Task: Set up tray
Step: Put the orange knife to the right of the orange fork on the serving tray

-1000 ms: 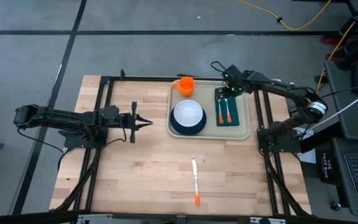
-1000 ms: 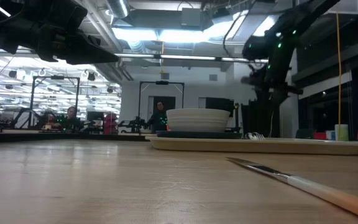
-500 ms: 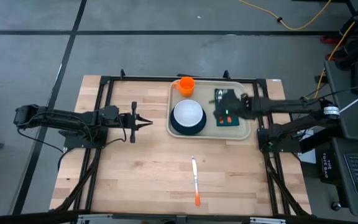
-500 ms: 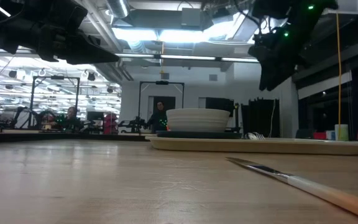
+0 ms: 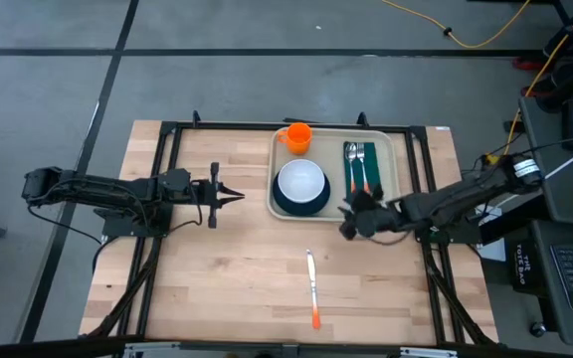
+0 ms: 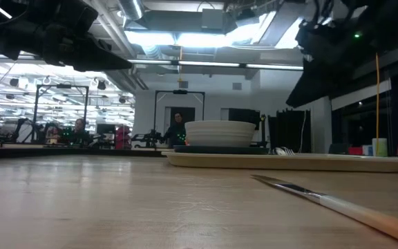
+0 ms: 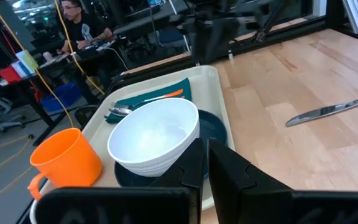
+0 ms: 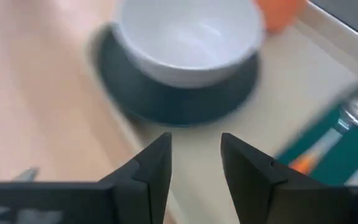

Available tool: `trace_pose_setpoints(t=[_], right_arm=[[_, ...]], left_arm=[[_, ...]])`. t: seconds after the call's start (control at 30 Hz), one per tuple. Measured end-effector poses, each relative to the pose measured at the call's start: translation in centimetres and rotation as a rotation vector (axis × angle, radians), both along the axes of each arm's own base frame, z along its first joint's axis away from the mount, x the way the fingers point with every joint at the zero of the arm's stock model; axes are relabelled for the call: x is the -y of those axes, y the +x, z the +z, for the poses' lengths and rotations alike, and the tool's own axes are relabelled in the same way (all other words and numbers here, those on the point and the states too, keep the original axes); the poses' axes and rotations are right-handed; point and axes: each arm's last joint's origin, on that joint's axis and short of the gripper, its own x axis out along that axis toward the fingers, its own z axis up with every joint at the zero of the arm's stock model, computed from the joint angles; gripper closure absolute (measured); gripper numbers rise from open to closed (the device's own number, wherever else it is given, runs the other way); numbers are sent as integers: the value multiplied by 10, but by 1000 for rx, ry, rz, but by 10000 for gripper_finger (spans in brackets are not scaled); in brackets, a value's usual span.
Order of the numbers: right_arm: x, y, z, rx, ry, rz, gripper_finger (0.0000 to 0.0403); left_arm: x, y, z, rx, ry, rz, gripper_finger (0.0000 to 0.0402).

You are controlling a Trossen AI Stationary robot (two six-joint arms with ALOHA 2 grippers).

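The beige tray (image 5: 386, 184) lies at the table's far right. On it rest a dark teal plate (image 5: 280, 204) with a white bowl (image 5: 300, 182), an orange cup (image 5: 297, 136), and a green napkin (image 5: 360, 167) carrying a fork and a spoon with orange handles. An orange-handled knife (image 5: 312, 289) lies flat on the wood nearer the near edge. My right gripper (image 5: 347, 223) hovers open over the tray's near rim, beside the plate (image 8: 166, 93). My left gripper (image 5: 235, 195) waits shut, left of the tray, raised off the table.
Bare wood stretches between the tray and the near edge around the knife (image 6: 323, 200). Black frame rails run along the table's left, right and far sides. People sit in the room beyond the table (image 7: 79, 18).
My right gripper has swept from above the napkin's far end toward the table's near edge, crossing the napkin to the tray's near rim. The napkin, fork and spoon stay where they were. The left arm has kept still.
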Motion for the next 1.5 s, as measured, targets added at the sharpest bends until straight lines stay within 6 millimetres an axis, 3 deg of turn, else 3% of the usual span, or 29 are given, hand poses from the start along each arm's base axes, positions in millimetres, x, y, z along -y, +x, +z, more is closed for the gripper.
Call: trace_pose_setpoints(t=[0.27,0.57,0.67,0.83,0.97,1.3,1.5], right_arm=[[-9,1,-16,196,-78,165,260],[-5,0,-21,186,-127,185,268],[-6,0,-20,184,-127,192,298],[-8,4,-12,173,-134,222,390],[-11,11,0,211,-113,241,395],[-49,18,0,222,-17,351,400],[-70,40,-25,46,103,327,401]], left_arm=[[0,0,0,0,-2,0,391],[0,0,0,2,-16,2,391],[1,1,-1,0,-39,-11,399],[6,7,-3,-33,-38,-26,399],[12,19,3,-5,-29,-28,400],[28,36,-11,-75,-6,-104,401],[33,37,-10,-54,-7,-124,399]])
